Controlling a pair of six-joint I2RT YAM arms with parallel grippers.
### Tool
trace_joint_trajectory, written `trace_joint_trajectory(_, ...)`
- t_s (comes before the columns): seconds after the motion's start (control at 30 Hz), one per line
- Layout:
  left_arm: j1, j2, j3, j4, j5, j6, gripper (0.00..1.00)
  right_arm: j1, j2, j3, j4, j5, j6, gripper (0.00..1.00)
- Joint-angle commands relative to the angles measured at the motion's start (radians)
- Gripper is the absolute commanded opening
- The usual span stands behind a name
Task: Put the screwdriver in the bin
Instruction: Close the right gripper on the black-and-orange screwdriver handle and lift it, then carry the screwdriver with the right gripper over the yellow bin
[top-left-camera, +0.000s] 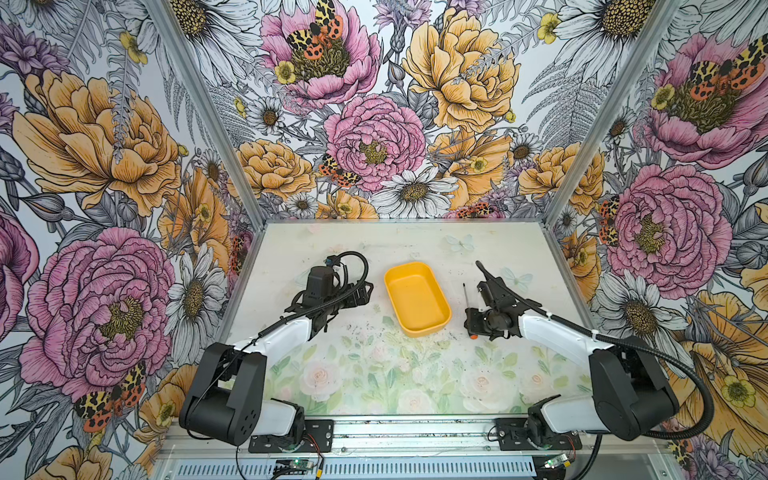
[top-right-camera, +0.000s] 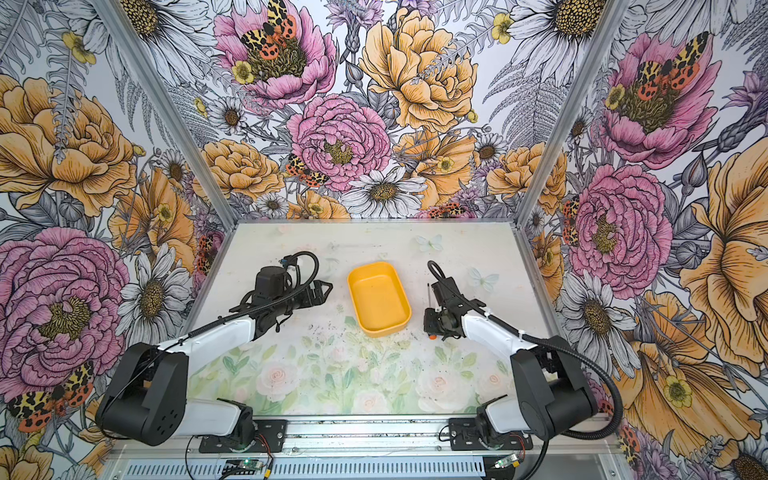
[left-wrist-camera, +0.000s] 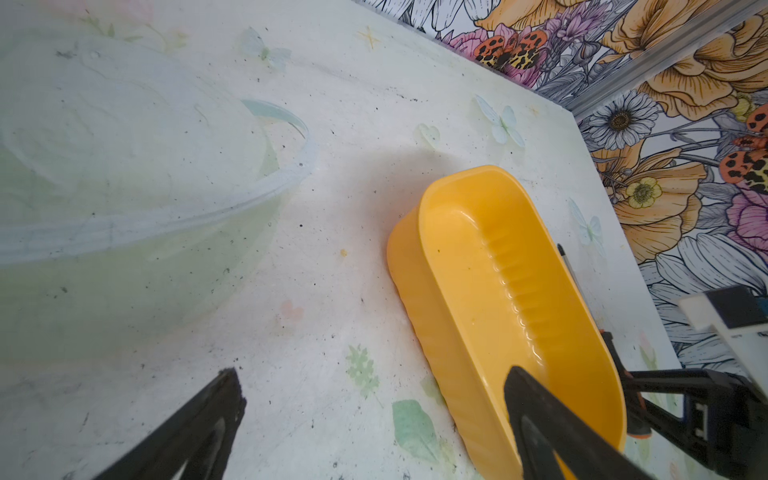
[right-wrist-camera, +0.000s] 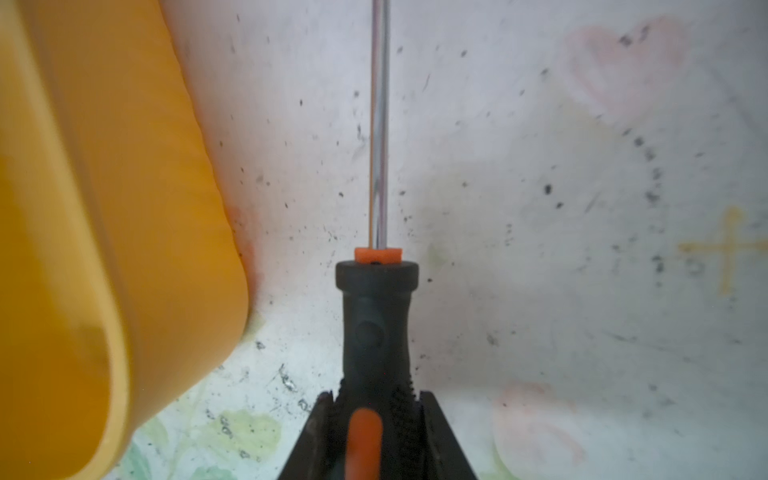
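Observation:
The screwdriver (right-wrist-camera: 376, 324) has a black handle with orange trim and a thin metal shaft (top-left-camera: 465, 297) that points toward the back wall. My right gripper (right-wrist-camera: 376, 399) is shut on its handle, with both jaws pressed against the ribbed grip. In both top views the orange end (top-right-camera: 433, 336) sticks out behind the right gripper (top-left-camera: 471, 320). The yellow bin (top-left-camera: 415, 299) stands empty mid-table, just left of the screwdriver (left-wrist-camera: 567, 262). On the bin's other side my left gripper (left-wrist-camera: 374, 374) is open with nothing between its fingers; it (top-right-camera: 326, 289) hovers near the bin's (top-right-camera: 378, 297) left wall.
The table mat (top-left-camera: 374, 374) carries a faded floral print and dark specks. Flowered walls and metal frame posts (top-left-camera: 569, 174) close in the back and both sides. Both arm bases sit on a rail (top-left-camera: 415, 436) at the front edge.

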Motion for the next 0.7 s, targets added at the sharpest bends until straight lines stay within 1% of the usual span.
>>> trace_joint_trajectory(0.0,-0.005,-0.028,-0.005,-0.015,-0.019,0.013,0.99,-0.091,-0.114,0.061,0.010,-0.113,0.057,0.00)
trace_joint_trajectory(0.07,-0.004,-0.033,-0.007,-0.019,-0.016,0.019,0.99,-0.116,-0.153,0.114,0.012,-0.109,0.079,0.00)
trace_joint_trajectory(0.17,0.005,-0.041,-0.001,-0.041,-0.009,0.025,0.99,-0.105,-0.163,0.207,0.019,-0.091,0.105,0.00)
trace_joint_trajectory(0.23,0.013,-0.042,0.003,-0.051,0.003,0.025,0.99,-0.066,-0.153,0.268,0.025,-0.022,0.130,0.00)
trace_joint_trajectory(0.33,0.018,-0.046,0.000,-0.052,0.012,0.023,0.99,0.052,-0.127,0.318,0.056,0.119,0.135,0.00)
trace_joint_trajectory(0.4,0.019,-0.048,-0.001,-0.053,0.015,0.021,0.99,0.117,-0.084,0.347,0.060,0.164,0.136,0.00)
trace_joint_trajectory(0.57,0.025,-0.045,-0.002,-0.055,0.017,0.026,0.99,0.211,0.042,0.386,0.058,0.151,0.134,0.00)
trace_joint_trajectory(0.67,0.032,-0.042,0.001,-0.069,0.017,0.036,0.99,0.240,0.109,0.409,0.056,0.060,0.108,0.00)
